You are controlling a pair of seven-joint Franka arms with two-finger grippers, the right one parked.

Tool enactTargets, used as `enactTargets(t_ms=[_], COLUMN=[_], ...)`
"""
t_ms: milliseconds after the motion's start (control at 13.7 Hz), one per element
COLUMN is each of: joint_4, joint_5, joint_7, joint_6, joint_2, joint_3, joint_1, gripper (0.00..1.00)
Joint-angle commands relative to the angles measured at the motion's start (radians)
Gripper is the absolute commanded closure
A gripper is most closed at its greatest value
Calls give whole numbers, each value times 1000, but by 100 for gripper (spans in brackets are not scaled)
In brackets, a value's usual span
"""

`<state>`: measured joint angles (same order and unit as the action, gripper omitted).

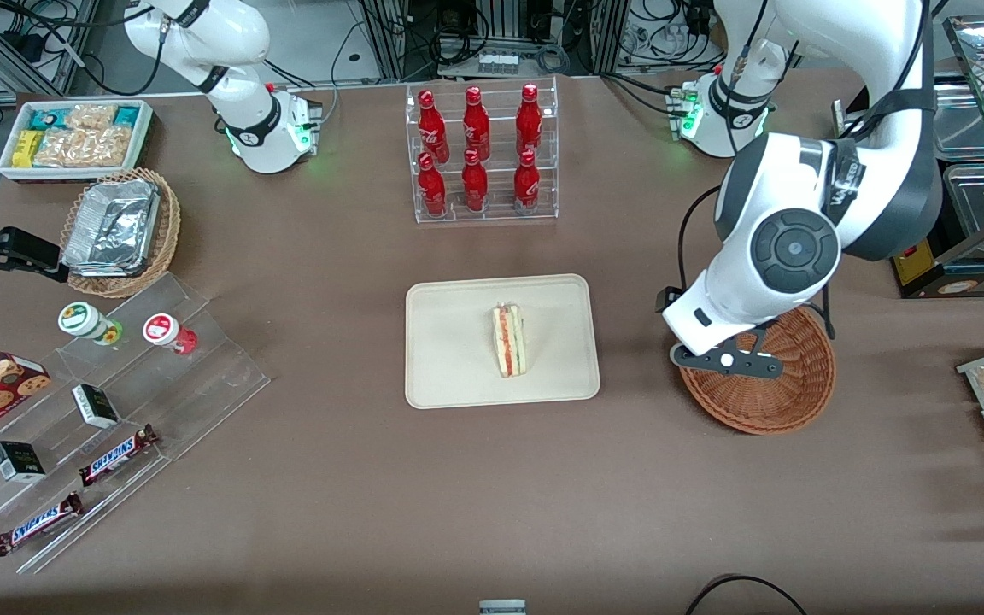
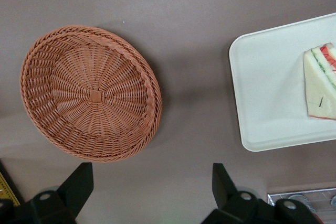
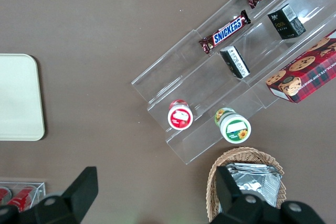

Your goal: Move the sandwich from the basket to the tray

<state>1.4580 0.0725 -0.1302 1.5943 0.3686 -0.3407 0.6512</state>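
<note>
Sandwich (image 1: 509, 342) lies on the cream tray (image 1: 449, 376), standing on edge. Wicker basket (image 2: 89, 93) empty. Gripper (image 2: 152, 192) hovers above the basket, jaws apart, holding nothing. Risk: the tall wedge may topple if the surface is jolted.

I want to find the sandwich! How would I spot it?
Find the flat cream rectangular tray mid-table, nearer the camera than the red bottles. The triangular pale-bread sandwich lies on it, alone. The open gripper hovers above the empty brown wicker basket.
</note>
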Motion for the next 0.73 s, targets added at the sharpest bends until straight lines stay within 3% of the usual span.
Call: enactTargets(t_ms=[0,438,657], joint_4=[22,28,31], joint_5=[7,-3,-29], joint_7=[1,38,118], joint_6=[-14,-59,-117], joint_2=[-52,-120,-158], joint_3=[142,386,394], joint_1=[-164,-488,-541], gripper=[0,0,0])
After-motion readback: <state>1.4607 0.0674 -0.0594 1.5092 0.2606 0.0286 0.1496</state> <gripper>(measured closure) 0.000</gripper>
